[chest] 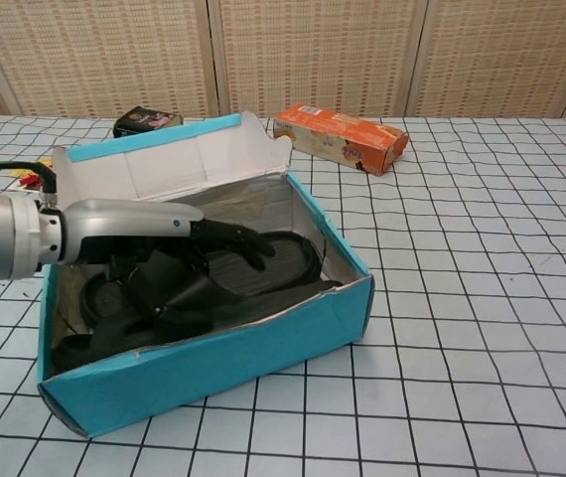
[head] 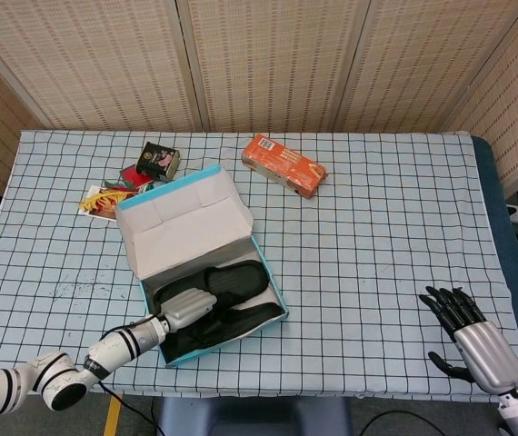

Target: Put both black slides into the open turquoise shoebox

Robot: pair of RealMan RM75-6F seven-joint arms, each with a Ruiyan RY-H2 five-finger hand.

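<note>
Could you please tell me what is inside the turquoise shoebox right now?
Black slides lie in the turquoise shoebox, with the left hand reaching in over them. The hand hides how they overlap.

Silver hands [head: 477,350] — black fingers [head: 445,304], white arms.

Turquoise shoebox [head: 272,289] with white inside, black slides [chest: 223,288], orange carton [head: 283,164], white tablecloth [head: 377,227] gridded in dark lines.

shoebox [head: 149,239]: skewed, both slides [head: 227,300] inside | left hand [head: 186,309]: in box | right hand [head: 473,341]: fingers apart
</note>
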